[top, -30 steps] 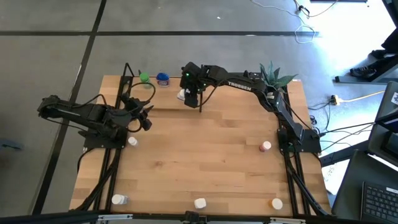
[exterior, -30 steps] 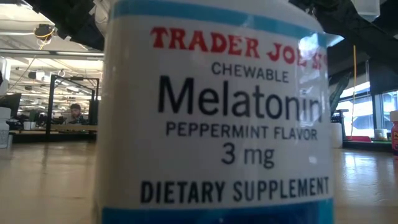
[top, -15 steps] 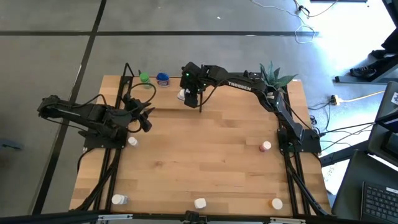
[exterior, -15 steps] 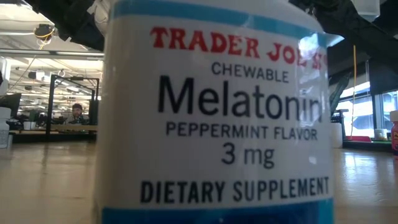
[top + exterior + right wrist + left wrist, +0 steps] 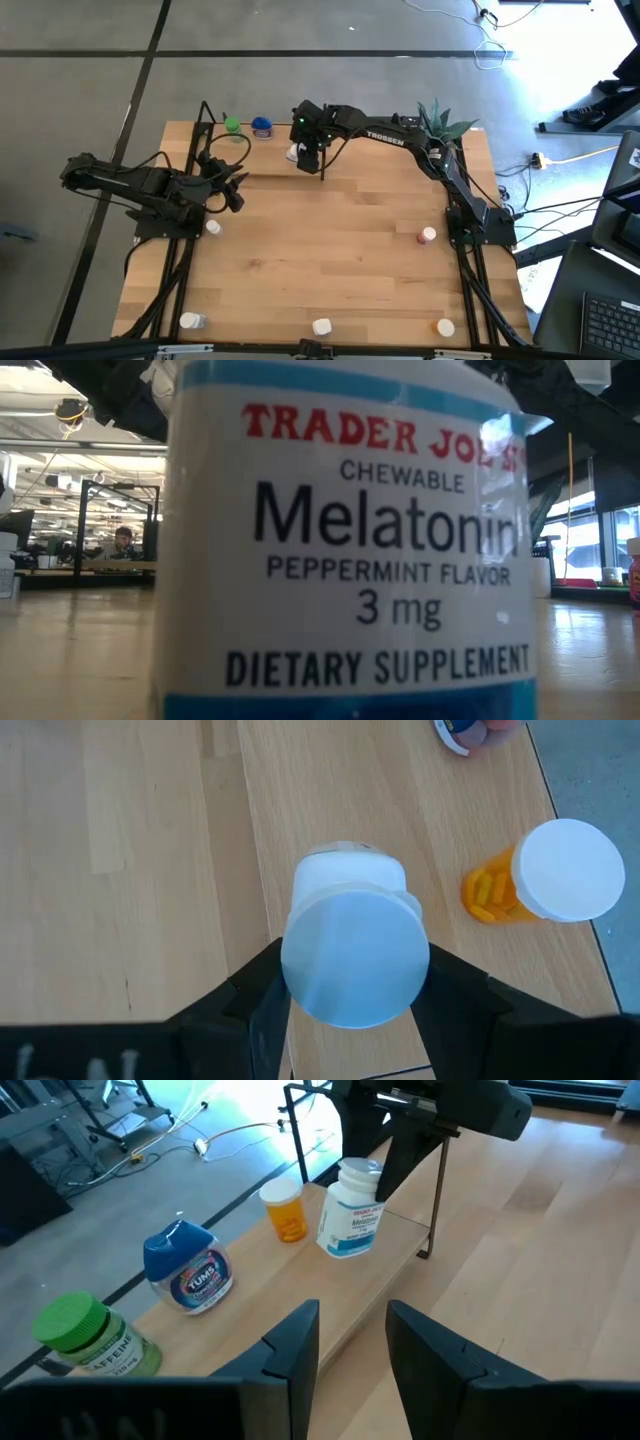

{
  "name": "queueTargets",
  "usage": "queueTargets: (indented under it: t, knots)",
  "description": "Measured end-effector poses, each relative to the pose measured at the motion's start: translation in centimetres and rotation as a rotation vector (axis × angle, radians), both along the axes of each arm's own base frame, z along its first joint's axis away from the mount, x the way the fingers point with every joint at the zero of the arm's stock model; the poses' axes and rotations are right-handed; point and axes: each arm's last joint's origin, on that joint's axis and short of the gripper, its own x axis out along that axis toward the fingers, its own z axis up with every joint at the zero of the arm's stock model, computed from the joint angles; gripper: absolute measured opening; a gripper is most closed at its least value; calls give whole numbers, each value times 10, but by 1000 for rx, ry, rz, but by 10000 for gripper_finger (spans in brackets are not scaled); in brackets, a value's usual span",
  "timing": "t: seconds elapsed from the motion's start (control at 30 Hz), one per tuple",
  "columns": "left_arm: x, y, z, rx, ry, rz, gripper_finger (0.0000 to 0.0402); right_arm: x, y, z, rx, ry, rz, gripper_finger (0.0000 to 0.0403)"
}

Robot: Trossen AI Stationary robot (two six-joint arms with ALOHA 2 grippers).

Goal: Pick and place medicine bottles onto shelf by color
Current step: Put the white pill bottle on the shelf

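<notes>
The shelf (image 5: 250, 150), a light-wood board with black posts, stands at the table's far edge. On it stand a green bottle (image 5: 85, 1335), a blue bottle (image 5: 188, 1270) and an orange bottle with a white cap (image 5: 560, 870). My right gripper (image 5: 303, 155) is over the shelf, shut on a white bottle (image 5: 350, 1210) beside the orange one. My left gripper (image 5: 350, 1345) hangs open and empty at the table's left, near the shelf's left end, facing the shelf. My right gripper pinches the white bottle's top end, at its white cap (image 5: 355, 955), between its two fingers (image 5: 255, 995). The fingers come from above, slanting down toward the far edge. The bottle hangs tilted, its base (image 5: 340, 1248) at the shelf board; whether it touches, I cannot tell.
Loose bottles stand on the table: a white one (image 5: 213, 228) at the left, a pink-capped one (image 5: 428, 235) at the right, and three by the near edge (image 5: 190, 321), (image 5: 322, 326), (image 5: 445, 327). The middle one (image 5: 340, 560) fills the low view. A potted plant (image 5: 440, 122) stands far right.
</notes>
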Motion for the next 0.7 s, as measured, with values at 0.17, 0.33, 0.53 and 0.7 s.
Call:
queueTargets:
  t: [0.17, 0.33, 0.53, 0.7]
  knots:
    - [0, 0, 0, 0, 0, 0, 112, -2, 1, 2, 17, 15, -19, 178]
    - [0, 0, 0, 0, 0, 0, 112, -4, 4, 9, 24, 21, -35, 178]
    - [0, 0, 0, 0, 0, 0, 112, -5, 11, 26, -28, 32, -57, 178]
    - [0, 0, 0, 0, 0, 0, 112, -8, 12, 34, -53, 53, -71, 178]
